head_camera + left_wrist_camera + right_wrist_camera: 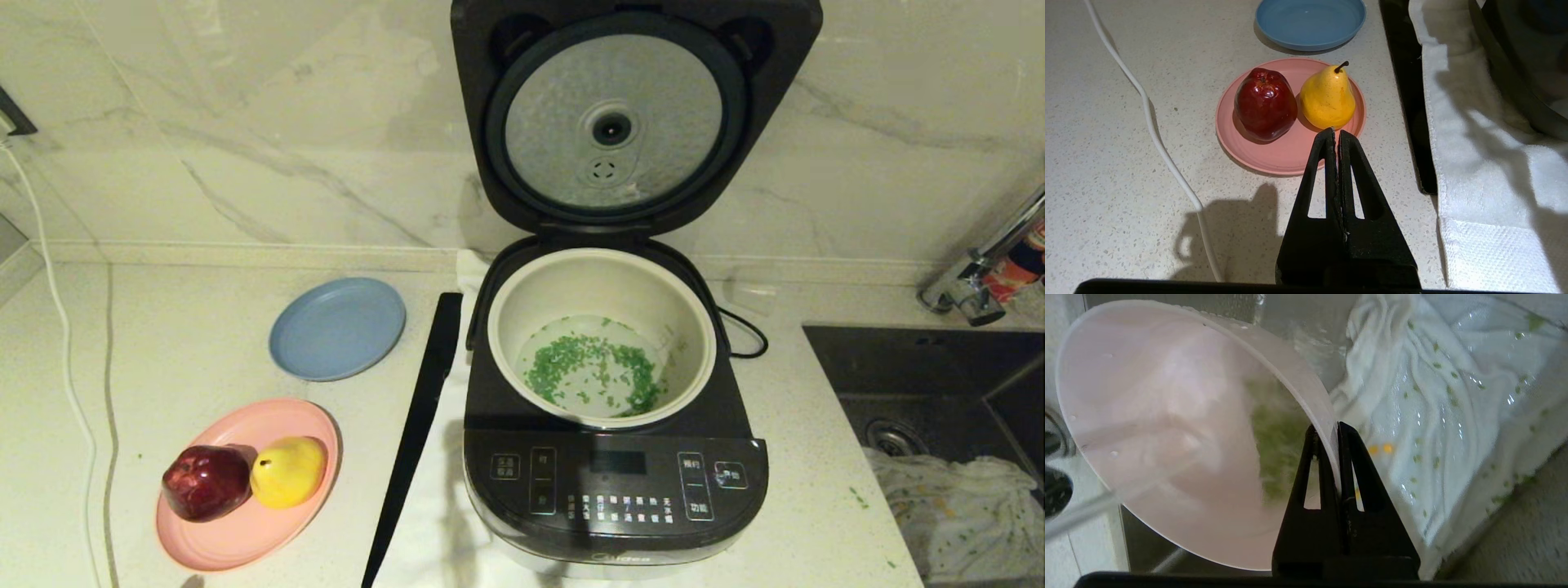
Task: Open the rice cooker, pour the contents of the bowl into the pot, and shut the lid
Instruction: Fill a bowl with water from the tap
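Rice cooker (612,457) on bench (180,343), lid (624,114) up, green contents (592,371) in pot (602,335); right end effector (1336,430) pinching bowl (1167,428) rim over sink cloth (1445,396); left end effector (1336,132) pressed together above bench.

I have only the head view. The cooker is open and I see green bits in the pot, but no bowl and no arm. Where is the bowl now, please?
Observer: The right gripper holds the bowl, pinched at its rim.
Operator: Is the bowl empty?
Observer: Not fully; some contents, blurred green bits, are still inside it near the rim.
Operator: What lies under it?
Observer: A wet white cloth dotted with green bits; it is not over the pot.
Operator: And the left arm?
Observer: The left gripper is shut and empty, near the pink plate with an apple and a pear.
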